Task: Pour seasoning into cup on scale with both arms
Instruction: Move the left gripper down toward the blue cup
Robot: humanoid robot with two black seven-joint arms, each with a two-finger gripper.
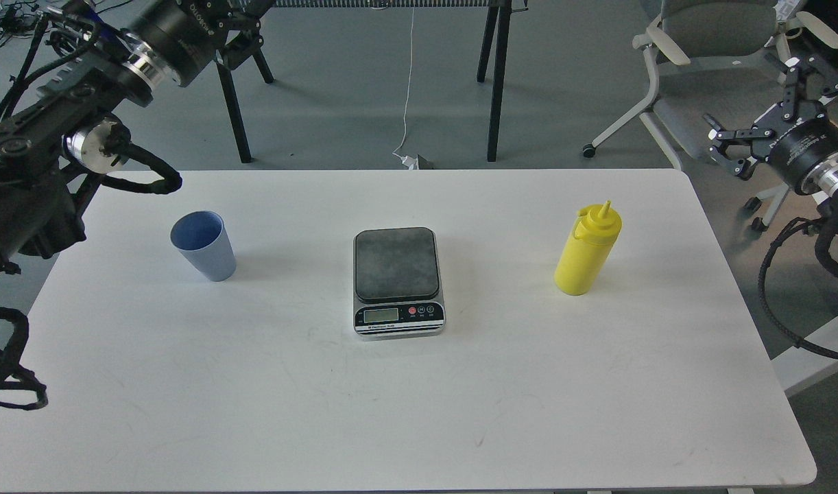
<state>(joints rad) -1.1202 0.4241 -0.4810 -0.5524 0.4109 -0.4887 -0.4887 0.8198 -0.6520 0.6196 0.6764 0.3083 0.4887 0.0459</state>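
Nothing is grasped yet: the light blue tapered plastic cup (204, 245) stands upright on the white bench (419, 412) at far left, well apart from the small flat digital scale with dark grey square platform and silver body (398, 281) at centre, whose platform is bare. The yellow plastic squeeze bottle of seasoning (588, 251) stands upright at right, also well apart from the scale, pointed nozzle up; whether its small tethered cap sits on the nozzle or hangs off it cannot be told. The cup interior shows only blue wall and floor, so it looks empty; the bottle is opaque and its fill level cannot be read. The right tool (762, 113) hangs off the bench beyond the right edge, its black claw fingers spread and holding nothing. The left tool (244, 31) is high at the far left, dark and partly cut by the frame edge; I cannot tell whether it is spread or pressed together. Risks, as judged: the cup is light and tapered, so a pinch on the rim or an off-centre set-down could tip it or leave it overhanging the platform. The bottle is tall and soft; a hard squeeze may eject seasoning early, and a capped nozzle would block pouring. A pour started away from the cup mouth would spill onto the scale buttons.
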